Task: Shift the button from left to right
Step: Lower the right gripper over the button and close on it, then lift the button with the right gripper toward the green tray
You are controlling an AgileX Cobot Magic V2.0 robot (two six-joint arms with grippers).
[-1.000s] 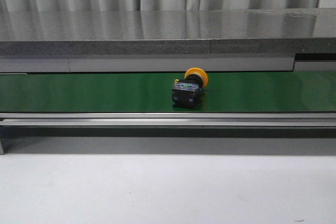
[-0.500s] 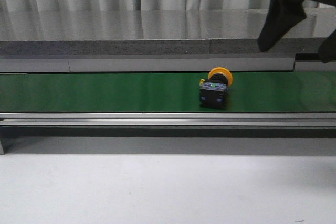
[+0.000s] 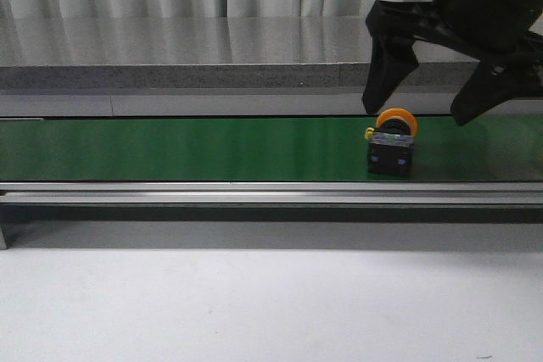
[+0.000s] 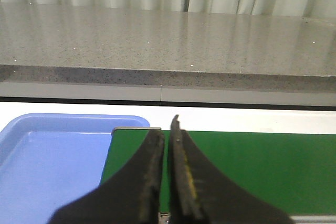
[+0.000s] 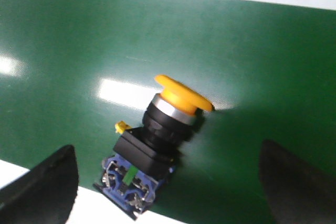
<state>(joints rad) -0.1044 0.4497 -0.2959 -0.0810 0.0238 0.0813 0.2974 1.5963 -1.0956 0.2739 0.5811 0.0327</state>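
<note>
The button [image 3: 392,143] lies on its side on the green belt [image 3: 170,148], right of the middle, with its yellow-orange cap toward the back. My right gripper [image 3: 420,109] hangs wide open just above and behind it, one finger on each side and neither touching. In the right wrist view the button [image 5: 157,135] lies between the two spread fingers of my right gripper [image 5: 168,190], its black block and blue contacts near the belt's edge. My left gripper [image 4: 167,129] is shut and empty over the belt's left end. It is out of the front view.
A blue tray [image 4: 52,150] sits beside the left end of the belt [image 4: 252,166]. A grey stone counter [image 3: 212,48] runs behind the belt, with curtains beyond it. A metal rail [image 3: 254,192] edges the belt's front, and a white table surface [image 3: 254,303] lies below.
The button has travelled rightward along the belt. My right gripper has come in from the upper right and dropped, open, over the button.
</note>
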